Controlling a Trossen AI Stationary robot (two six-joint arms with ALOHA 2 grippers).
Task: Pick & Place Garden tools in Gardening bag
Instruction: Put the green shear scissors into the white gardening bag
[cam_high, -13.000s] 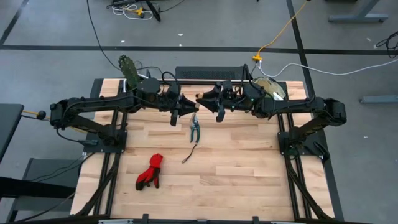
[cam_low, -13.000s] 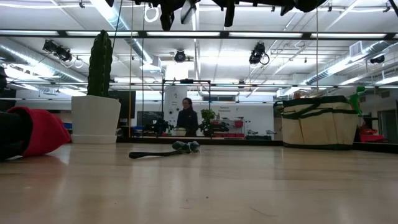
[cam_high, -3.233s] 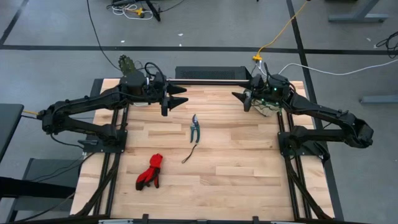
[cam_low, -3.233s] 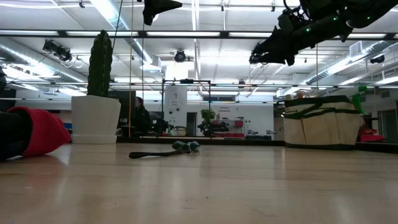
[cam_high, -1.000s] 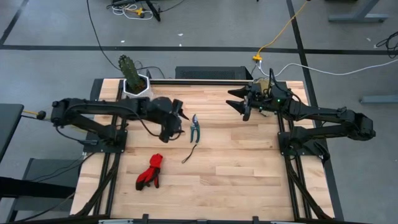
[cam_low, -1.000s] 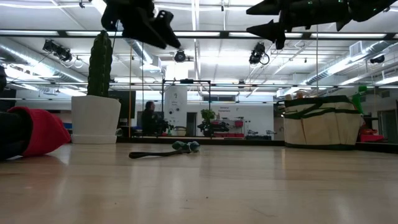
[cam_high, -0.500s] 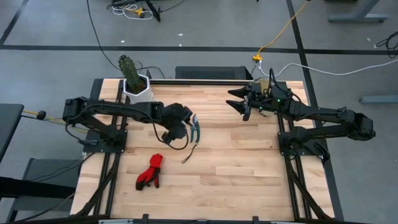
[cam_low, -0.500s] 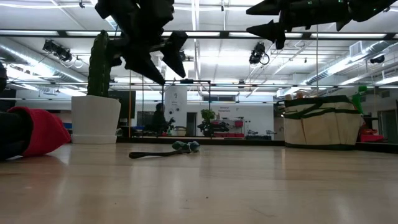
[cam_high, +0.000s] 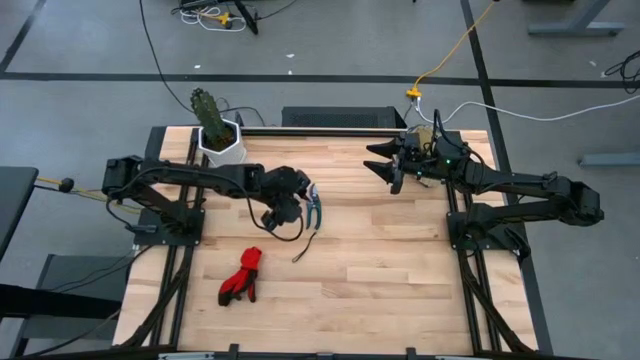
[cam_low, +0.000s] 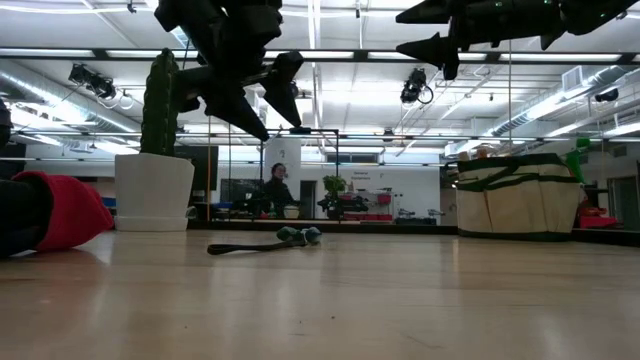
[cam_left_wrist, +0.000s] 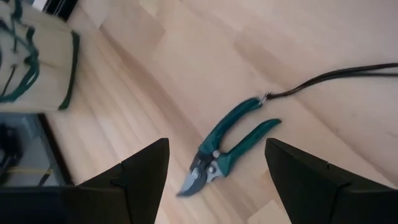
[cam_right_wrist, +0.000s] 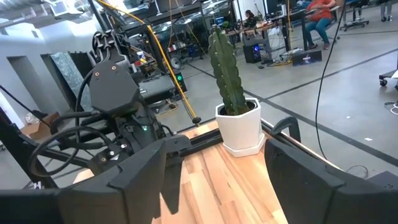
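Note:
Green-handled pruning shears (cam_high: 314, 207) (cam_left_wrist: 227, 152) lie flat on the wooden table near its middle, with a thin dark cord (cam_high: 305, 245) (cam_left_wrist: 336, 78) trailing from their handles. My left gripper (cam_high: 292, 206) (cam_low: 270, 108) hangs open just left of and above them, slanting down, touching nothing. Red gloves (cam_high: 241, 277) lie nearer the front left. The beige gardening bag (cam_low: 515, 195) (cam_left_wrist: 37, 62) stands at the far right, mostly under my right arm in the high view. My right gripper (cam_high: 385, 165) (cam_low: 430, 30) is held level and open, high in front of the bag.
A white hexagonal pot with a cactus (cam_high: 218, 135) (cam_right_wrist: 239, 124) stands at the far left corner. A green thing (cam_low: 577, 150) sticks up at the bag's right side. Bare wood stretches across the table's near half. A person (cam_low: 275, 190) sits in the room behind.
My left gripper has come down and a little toward the table's near edge, closer to the shears, and its wrist has rolled; then it has held still. Its fingers have opened. The shears, cord and gloves lie where they were.

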